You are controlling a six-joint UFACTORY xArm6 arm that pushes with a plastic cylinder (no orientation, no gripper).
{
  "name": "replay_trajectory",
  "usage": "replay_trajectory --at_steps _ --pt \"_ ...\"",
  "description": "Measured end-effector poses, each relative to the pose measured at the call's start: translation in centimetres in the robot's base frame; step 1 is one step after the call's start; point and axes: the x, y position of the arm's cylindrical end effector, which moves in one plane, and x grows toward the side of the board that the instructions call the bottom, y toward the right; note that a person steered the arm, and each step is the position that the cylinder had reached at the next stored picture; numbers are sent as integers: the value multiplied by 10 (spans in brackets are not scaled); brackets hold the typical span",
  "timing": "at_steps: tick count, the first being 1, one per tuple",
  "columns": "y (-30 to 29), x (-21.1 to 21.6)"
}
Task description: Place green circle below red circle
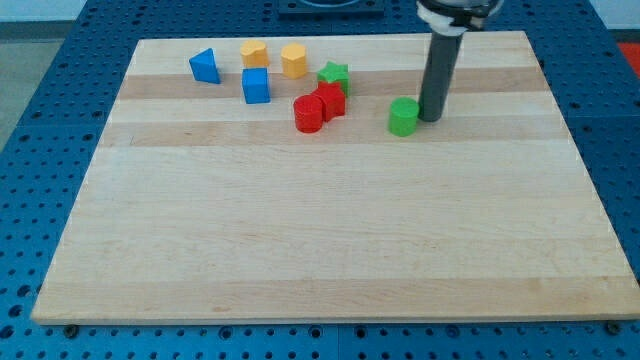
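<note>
The green circle (pixel 403 117) is a short green cylinder on the wooden board, right of centre near the view's top. My tip (pixel 431 119) is right beside it on its right side, touching or almost touching. The red circle (pixel 309 114) is a short red cylinder to the left of the green circle, at about the same height in the view. It touches a red star-shaped block (pixel 331 100) just up and right of it.
A green star (pixel 334 74) sits above the red block. A blue cube (pixel 256 85), a blue triangle-like block (pixel 205 66) and two yellow blocks (pixel 254 53) (pixel 294 60) stand at the upper left. The board's top edge (pixel 330 38) is close behind them.
</note>
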Motion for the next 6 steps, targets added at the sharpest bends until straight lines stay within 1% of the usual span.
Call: replay_trajectory --at_steps 2,4,6 --pt "-45 3" --pt "-100 37" --pt "-162 55"
